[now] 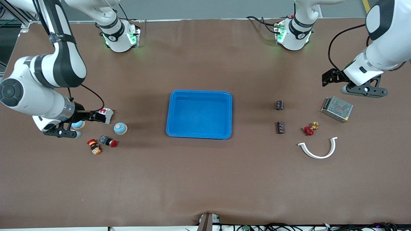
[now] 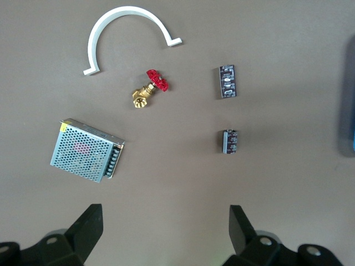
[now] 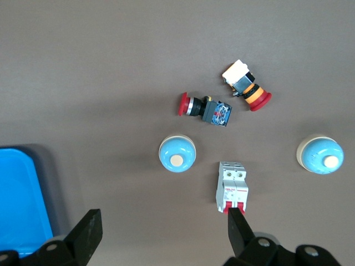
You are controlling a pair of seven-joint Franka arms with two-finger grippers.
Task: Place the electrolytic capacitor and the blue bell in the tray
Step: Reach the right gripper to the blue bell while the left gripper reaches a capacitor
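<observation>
Nearest the front camera, at the lower right of the front view, lies a white curved plastic half-ring clamp [image 1: 318,150], with a small brass valve with a red handwheel [image 1: 310,129] just above it and a perforated metal power-supply box [image 1: 336,109] higher still. Two black cylindrical electrolytic capacitors sit between these and the tray: the nearer capacitor [image 1: 280,127] and the farther capacitor [image 1: 279,105], apart from each other. At frame centre rests the shallow bright-blue rectangular plastic tray [image 1: 171,112], with nothing in it.

At the lower left of the front view lie an orange-and-red push-button switch [image 1: 94,146] and a black switch with a red mushroom cap [image 1: 108,141]. Just above them stands a blue dome-shaped bell [image 1: 120,128]; a second blue bell [image 1: 78,124] shows partly under the right arm, and a white circuit breaker with red levers [image 1: 106,115] lies between the two.

Left gripper [image 2: 165,224] hovers over the bare table by the metal box, claw wide and holding nothing. Right gripper [image 3: 164,224] hovers over the bells and breaker, claw likewise wide and holding nothing
</observation>
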